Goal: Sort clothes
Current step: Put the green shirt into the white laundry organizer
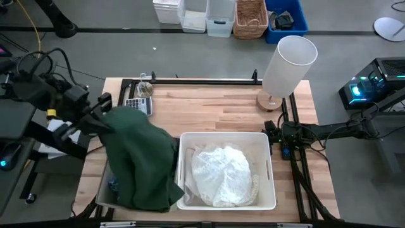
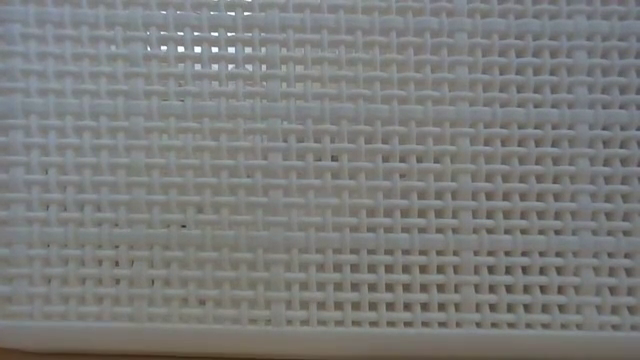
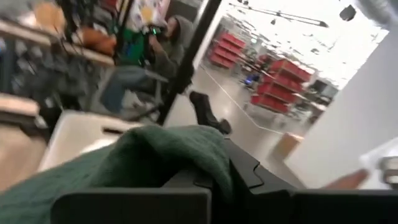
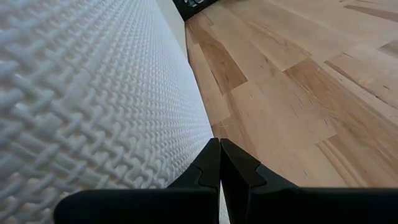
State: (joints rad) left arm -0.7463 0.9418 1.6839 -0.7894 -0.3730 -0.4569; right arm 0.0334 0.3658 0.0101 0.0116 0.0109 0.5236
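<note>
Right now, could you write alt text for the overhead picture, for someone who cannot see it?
The left gripper holds up a dark green garment that drapes over a bin's edge, beside a white plastic bin holding white clothes. The right gripper rests on the wooden table.

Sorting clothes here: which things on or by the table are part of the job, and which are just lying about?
Part of the job:
- green garment, held up by the left hand
- white clothes in the white bin
- beige bin, mostly under the green garment

Just lying about:
- white lamp
- calculator
- right hand, shut and idle beside the white bin
</note>
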